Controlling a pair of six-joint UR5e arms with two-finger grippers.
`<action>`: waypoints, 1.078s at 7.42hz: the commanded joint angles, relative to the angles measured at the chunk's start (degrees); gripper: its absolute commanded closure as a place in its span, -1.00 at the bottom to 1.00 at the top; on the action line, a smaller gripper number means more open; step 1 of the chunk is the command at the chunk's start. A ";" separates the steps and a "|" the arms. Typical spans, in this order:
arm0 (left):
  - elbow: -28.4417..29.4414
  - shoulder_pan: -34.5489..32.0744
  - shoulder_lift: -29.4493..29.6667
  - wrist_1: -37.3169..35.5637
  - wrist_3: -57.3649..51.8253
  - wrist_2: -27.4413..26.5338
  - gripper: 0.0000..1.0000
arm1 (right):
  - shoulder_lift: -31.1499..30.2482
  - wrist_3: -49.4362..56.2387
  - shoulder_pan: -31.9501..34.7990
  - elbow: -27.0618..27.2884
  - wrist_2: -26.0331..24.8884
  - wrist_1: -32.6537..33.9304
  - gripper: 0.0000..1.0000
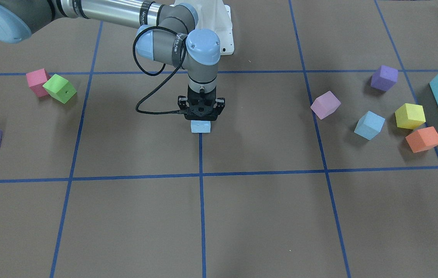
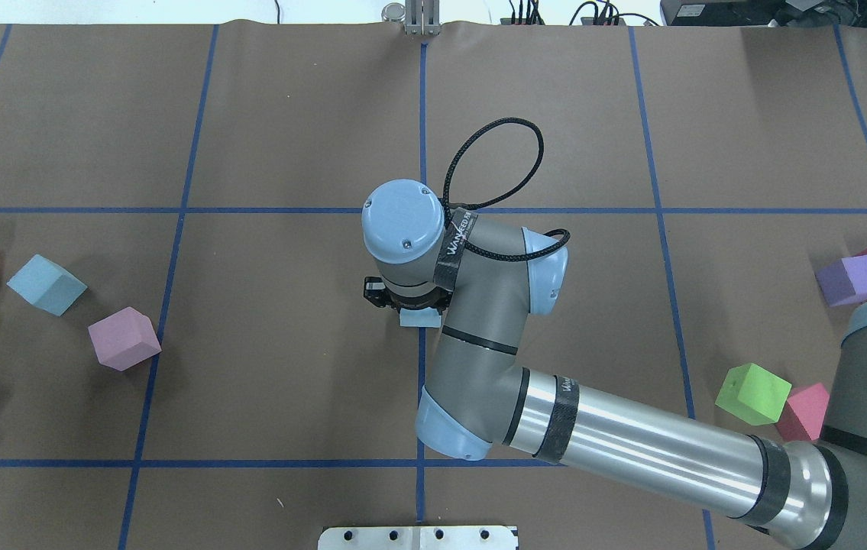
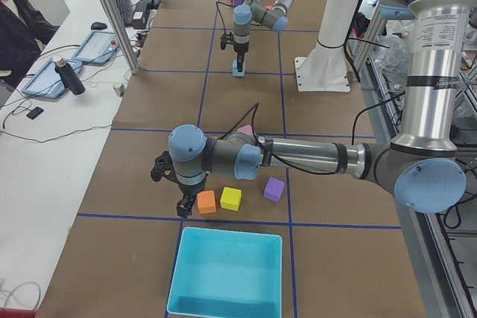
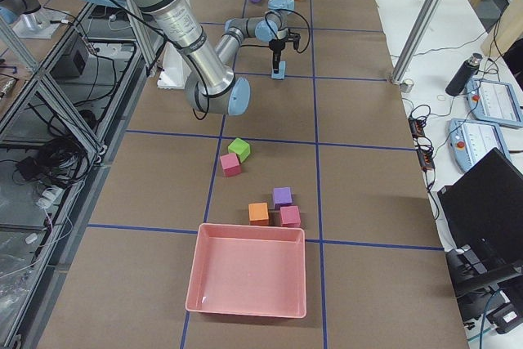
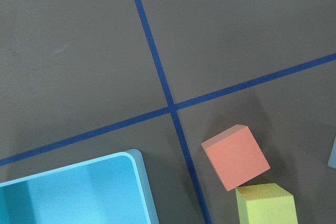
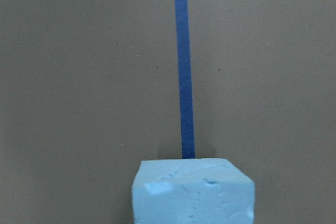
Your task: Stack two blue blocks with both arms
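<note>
Your right claw (image 1: 201, 118) is dead centre in the front-facing view, pointing straight down. It's opening, still about block width, letting go of the blue block (image 1: 200, 127) at its upper part. The lower half of that block shows beneath the fingers, right over the blue tape line on the table (image 1: 126, 216). Whether it touches the table, you can't tell from here. In the right wrist view it fills the bottom centre of the frame.

The second blue block (image 1: 369, 125) lies free at the right of the front-facing view, just beside the yellow block (image 1: 410, 116) and near the orange block (image 1: 423, 139).

Your left claw (image 3: 179, 197) shows only in the left side view, lower left of frame, next to the orange block as pictured. Spread or pressed together? Can't tell.
</note>
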State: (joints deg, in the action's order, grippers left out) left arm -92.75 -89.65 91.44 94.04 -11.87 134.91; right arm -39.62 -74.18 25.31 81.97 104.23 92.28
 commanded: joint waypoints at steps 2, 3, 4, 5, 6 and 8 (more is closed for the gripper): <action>-0.15 0.00 -0.03 0.00 0.00 0.00 -0.96 | 0.16 0.78 0.17 2.39 -1.13 0.09 -1.00; -0.24 0.00 -0.03 0.00 0.00 0.00 -0.96 | 0.07 1.05 1.66 5.54 -0.70 1.66 -1.00; -0.41 0.00 -0.03 0.00 0.00 0.00 -0.96 | 0.16 3.23 4.28 8.88 -0.17 5.50 -1.00; -0.33 0.00 0.66 0.00 0.09 -0.09 -0.96 | 0.07 8.91 9.62 12.57 4.27 11.02 -1.00; 0.11 0.17 4.32 -0.87 0.70 -0.26 -0.96 | -1.41 15.58 16.11 14.86 9.28 13.95 -1.00; 0.03 0.17 5.33 -0.97 3.51 0.00 -0.96 | -14.27 33.83 28.59 21.54 15.98 15.03 -1.00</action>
State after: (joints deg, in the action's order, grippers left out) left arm -92.49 -89.51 96.04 93.07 -9.43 134.84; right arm -46.06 -52.09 45.65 99.30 115.75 106.24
